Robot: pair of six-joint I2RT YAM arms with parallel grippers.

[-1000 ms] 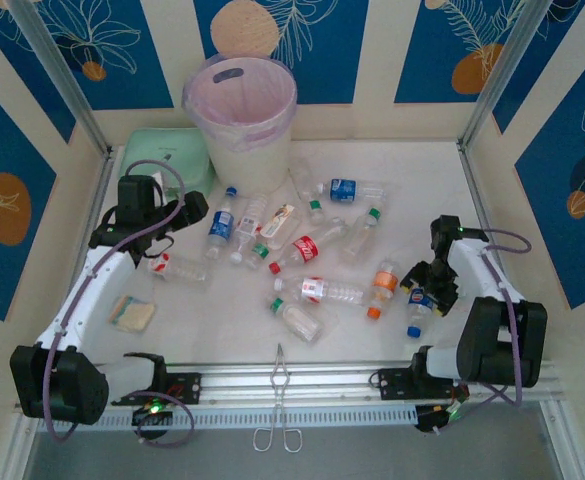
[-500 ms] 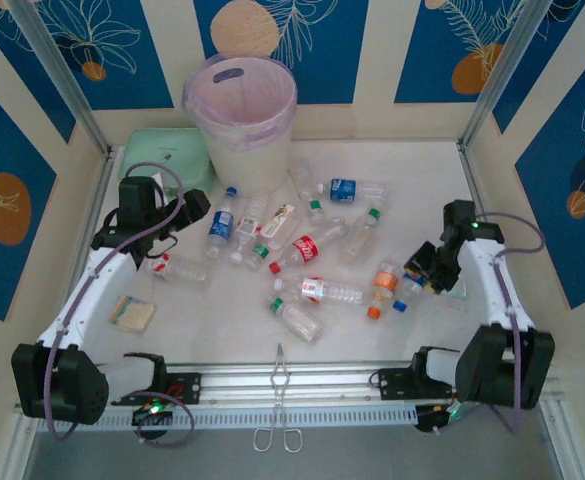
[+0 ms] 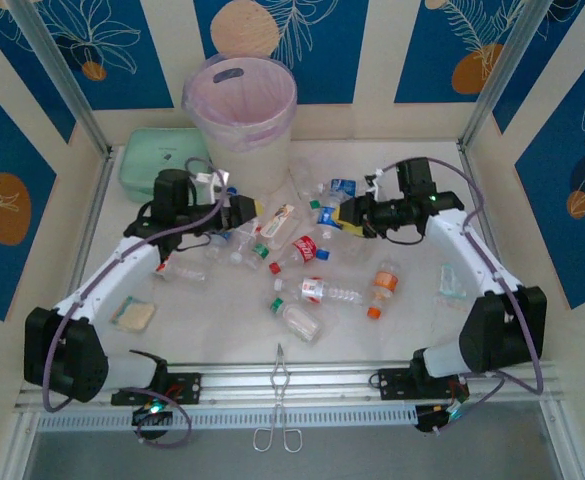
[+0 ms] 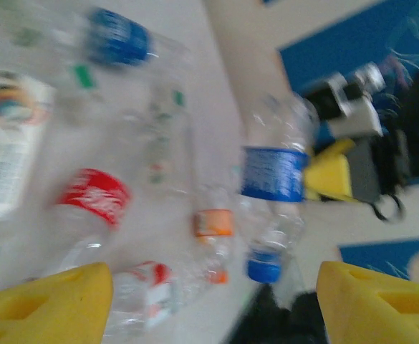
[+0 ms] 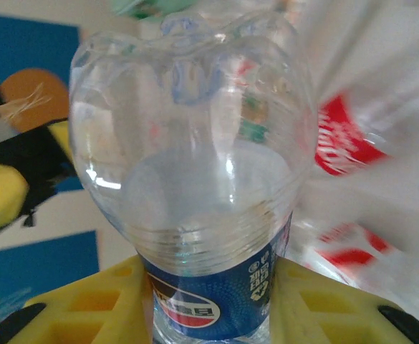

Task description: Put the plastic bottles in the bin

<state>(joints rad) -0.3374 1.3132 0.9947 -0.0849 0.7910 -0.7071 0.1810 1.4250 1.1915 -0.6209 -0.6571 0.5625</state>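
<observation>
Right pincer [image 5: 209,290]: I find it closed on a blue-labelled bottle [image 5: 195,179]. The yellow pads [image 5: 123,287] press the label from both sides, and the clear base faces my wrist camera. In the left wrist view that bottle hangs cap downward. That view is blurred, so I judge it lifted off the table [image 3: 422,330] but cannot confirm this.

Left pincer [image 4: 216,290]: the jaws stand wide apart with nothing between them.

From above, the two pincers face each other across the far half of the table. The loose bottles [image 3: 317,291] lie scattered between and in front of them, among them a red-labelled bottle [image 3: 308,247].

The bin [image 3: 242,150] stands at the far edge, just beyond the left pincer. The held bottle is to the right of the bin and apart from it. A mint-green case [image 3: 152,160] sits beside the bin on the left.
</observation>
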